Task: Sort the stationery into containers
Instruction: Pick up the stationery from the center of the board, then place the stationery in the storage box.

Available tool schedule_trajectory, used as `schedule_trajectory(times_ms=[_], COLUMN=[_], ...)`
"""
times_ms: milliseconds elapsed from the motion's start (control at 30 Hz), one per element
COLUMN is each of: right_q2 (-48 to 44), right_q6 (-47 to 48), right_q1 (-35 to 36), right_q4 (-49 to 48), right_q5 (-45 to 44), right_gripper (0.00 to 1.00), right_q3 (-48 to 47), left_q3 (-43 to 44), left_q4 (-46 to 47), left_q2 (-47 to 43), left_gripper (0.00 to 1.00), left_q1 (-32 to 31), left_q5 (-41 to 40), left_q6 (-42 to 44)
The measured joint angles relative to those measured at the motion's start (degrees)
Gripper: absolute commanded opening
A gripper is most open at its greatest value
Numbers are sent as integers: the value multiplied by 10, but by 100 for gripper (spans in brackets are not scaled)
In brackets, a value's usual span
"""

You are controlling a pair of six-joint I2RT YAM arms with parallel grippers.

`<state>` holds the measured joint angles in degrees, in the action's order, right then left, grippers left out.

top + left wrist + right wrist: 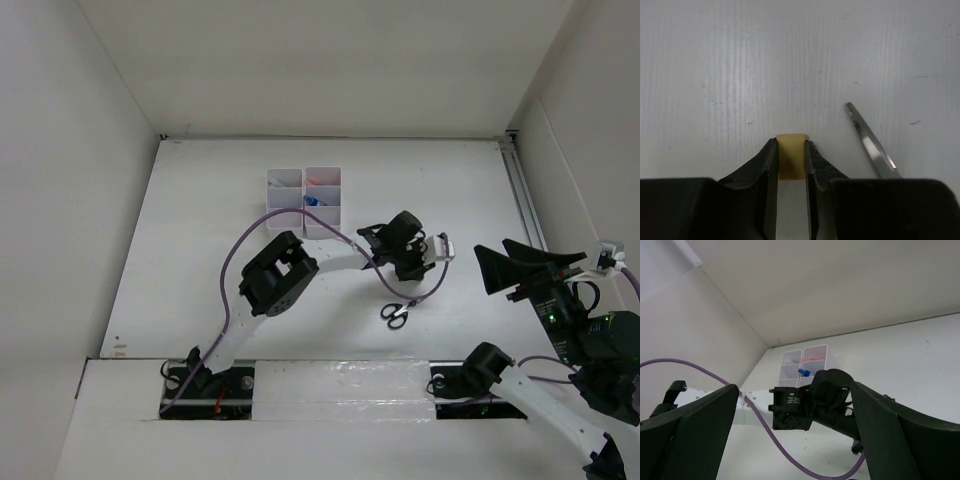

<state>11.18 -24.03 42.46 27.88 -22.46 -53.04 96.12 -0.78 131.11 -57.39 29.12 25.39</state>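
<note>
Just beside the scissors (pixel 395 315), left gripper (pixel 790 144) is clamping the tan eraser (pixel 791 161), prob. for carrying to the trays (pixel 305 178); right gripper (pixel 484 270) is hanging open, well apart.

A flat white table top (pixel 200 250) fills the middle of the top view. In the left wrist view the table top (pixel 790 60) shows fine vertical ribbing and a few small dark specks. Plain white panels enclose it: a back wall (pixel 330 60) across the top, a left wall (pixel 60 220) and a right wall (pixel 590 150). A thin pale metal rail (pixel 522 195) runs along the table's right edge. A glossy white board (pixel 340 385) spans the lower part of the frame.
</note>
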Motion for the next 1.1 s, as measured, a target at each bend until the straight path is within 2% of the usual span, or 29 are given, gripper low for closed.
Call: schedule_trajectory(times_ms=[100,167,300,367,467,600,733,867,1100], right_q2=[0,0,0,0,0,0,0,0,0], right_q6=[0,0,0,0,0,0,0,0,0], right_q1=[0,0,0,0,0,0,0,0,0], right_q4=[0,0,0,0,-1,-1,-3,-3,-3], right_q5=[0,0,0,0,0,0,0,0,0], right_gripper=[100,100,100,100,100,100,99,99,99], right_q3=[0,0,0,0,0,0,3,6,6], left_q3=[-15,-61,-169,-205,-233,-247,-273,-309,-364], left_q4=[34,76,154,203,268,309,309,268,196], left_q2=[-9,-39,-148,-212,-295,-366,-395,-400,-437], left_gripper=[0,0,0,0,0,0,0,0,0], left_q1=[7,24,86,115,139,166,213,253,256], left_q5=[-58,-101,-210,-302,-423,-512,-572,-602,-623], left_q6=[-42,-76,-157,-189,-231,-303,-362,-409,-461])
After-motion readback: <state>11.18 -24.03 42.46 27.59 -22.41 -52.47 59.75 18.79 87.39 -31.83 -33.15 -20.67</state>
